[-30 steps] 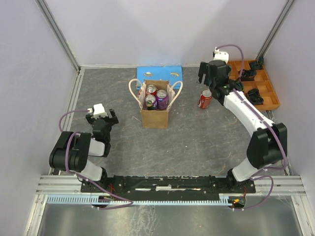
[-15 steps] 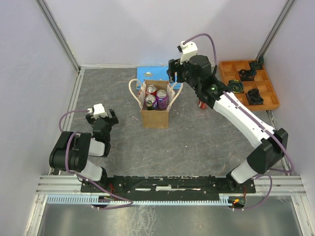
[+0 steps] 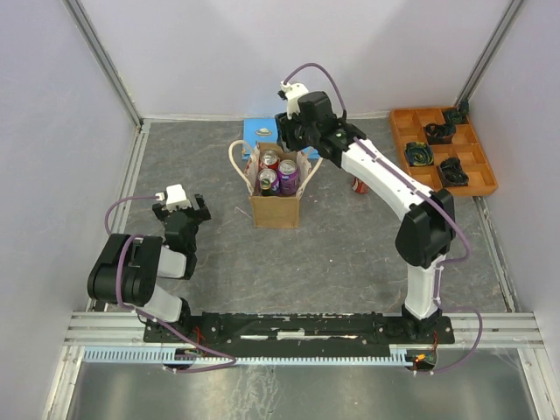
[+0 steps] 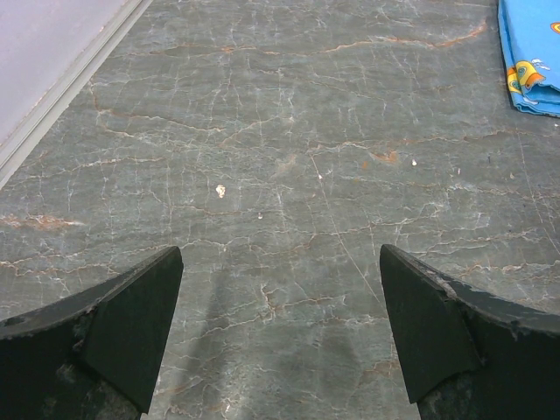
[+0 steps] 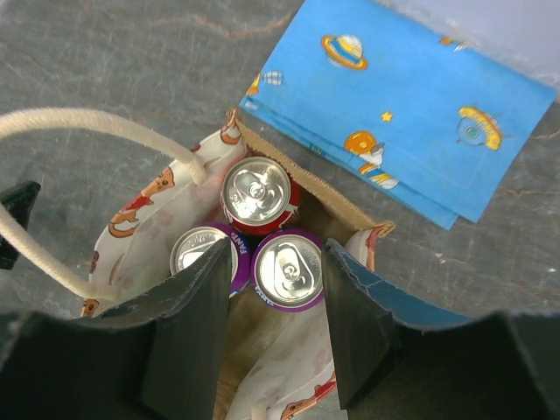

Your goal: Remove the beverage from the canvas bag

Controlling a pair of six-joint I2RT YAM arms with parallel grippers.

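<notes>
The canvas bag (image 3: 276,203) stands upright mid-table with cream rope handles (image 5: 83,122). Inside it are a red can (image 5: 256,194) and two purple cans (image 5: 289,269) (image 5: 197,249). My right gripper (image 5: 278,293) hovers over the bag's mouth, open. Its two fingers (image 5: 197,324) line up either side of the nearer purple can without touching it. In the top view the right gripper (image 3: 293,144) sits over the bag's far edge. My left gripper (image 4: 280,332) is open above bare table, well left of the bag and also visible in the top view (image 3: 181,213).
A folded blue cloth (image 5: 402,114) with space prints lies just behind the bag. Another red can (image 3: 358,183) stands on the table right of the bag, mostly hidden by my right arm. An orange tray (image 3: 479,171) of dark parts sits at the back right.
My right arm has swung left, from beside the red can on the table to over the bag's mouth. The left arm has not moved.
</notes>
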